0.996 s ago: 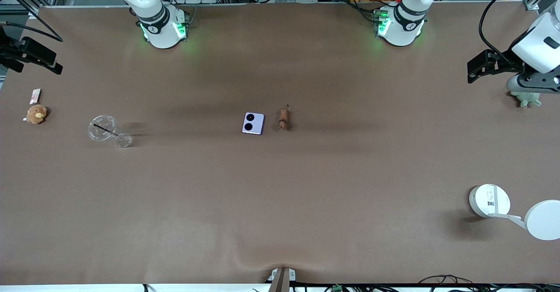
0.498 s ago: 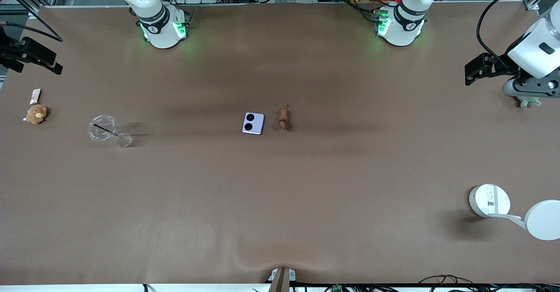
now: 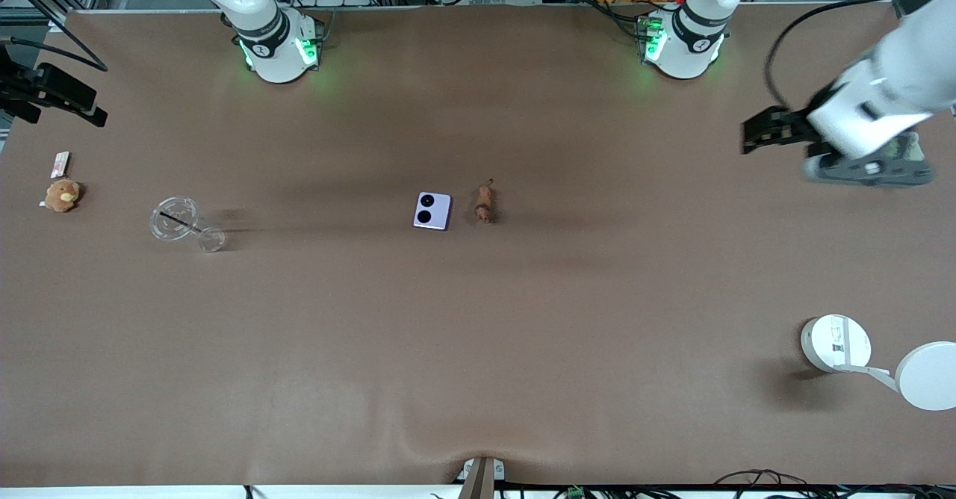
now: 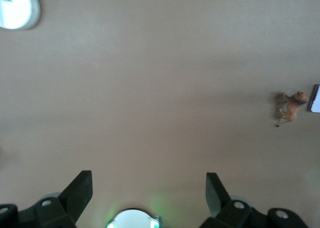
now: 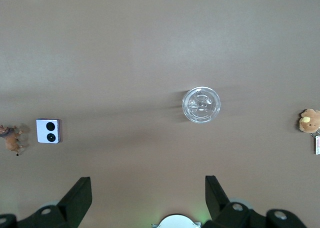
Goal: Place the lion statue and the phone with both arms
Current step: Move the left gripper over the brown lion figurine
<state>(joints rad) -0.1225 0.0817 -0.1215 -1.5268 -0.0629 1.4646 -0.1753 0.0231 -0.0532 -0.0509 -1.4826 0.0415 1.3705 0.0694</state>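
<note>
The pale lavender phone (image 3: 432, 211) lies flat at the table's middle, its two black circles facing up. The small brown lion statue (image 3: 484, 202) stands right beside it, toward the left arm's end. My left gripper (image 3: 866, 164) hangs open and empty in the air over the left arm's end of the table; its wrist view (image 4: 148, 180) shows the lion (image 4: 291, 105) and the phone's edge (image 4: 315, 98) far off. My right gripper (image 3: 48, 94) waits at the right arm's end, open and empty (image 5: 148, 183), with the phone (image 5: 48, 131) and lion (image 5: 10, 137) in its view.
A clear glass (image 3: 183, 224) lies toward the right arm's end, with a tan plush toy (image 3: 61, 195) and its tag at that table edge. A green plush turtle (image 3: 907, 148) sits partly under the left gripper. Two white discs (image 3: 836, 343) stand nearer the camera.
The left arm has swung its gripper toward the table's middle and now covers part of the green turtle. The right arm, phone and lion have not moved.
</note>
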